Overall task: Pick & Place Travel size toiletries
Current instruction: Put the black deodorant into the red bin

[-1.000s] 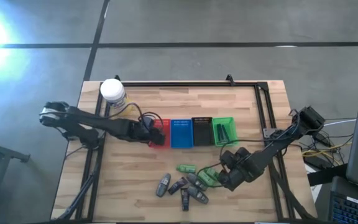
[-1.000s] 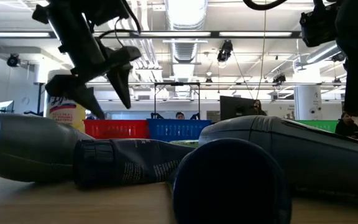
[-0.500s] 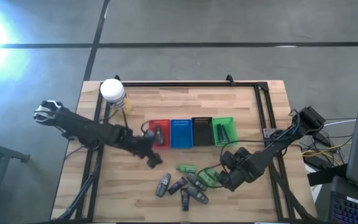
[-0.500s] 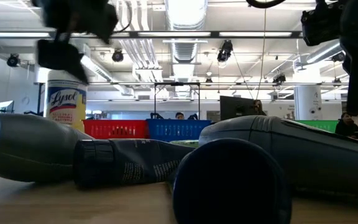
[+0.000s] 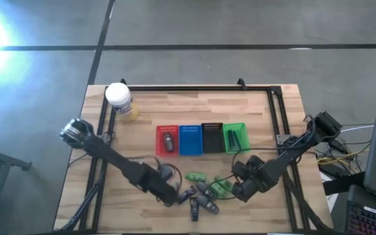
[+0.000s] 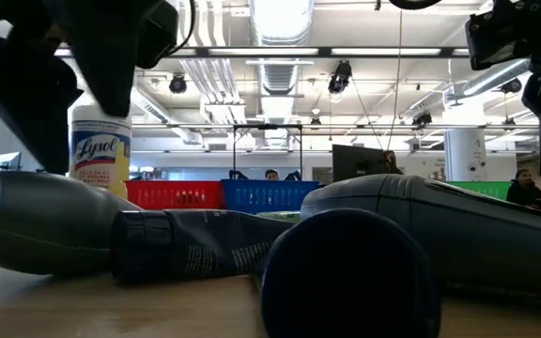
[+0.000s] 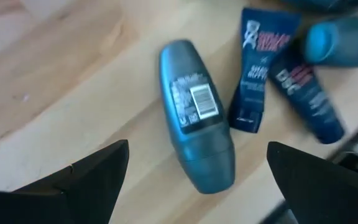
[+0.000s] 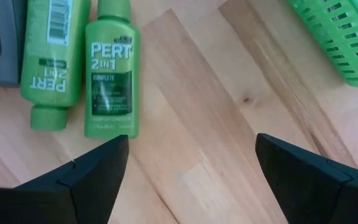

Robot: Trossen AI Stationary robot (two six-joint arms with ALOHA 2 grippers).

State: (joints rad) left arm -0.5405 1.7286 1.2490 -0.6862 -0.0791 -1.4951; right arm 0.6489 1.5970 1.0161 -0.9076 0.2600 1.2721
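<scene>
Moved from red tray [image 5: 167, 141], now holding one grey bottle, to the loose pile: left gripper [image 5: 168, 191], fingers wide, empty, above smooth oblong dark grey bottle [image 7: 196, 113] on bare wood. Right gripper [image 5: 241, 190], wide, empty, near green Pert bottles [image 8: 111, 74] beside slotted green tray [image 8: 342, 34].

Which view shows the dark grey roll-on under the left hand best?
Left wrist view: the grey roll-on bottle lies whole between the open left hand fingers, barcode up. The high view shows it as a small dark shape by that hand. The low view shows it large at the left edge. The right wrist view misses it.
</scene>
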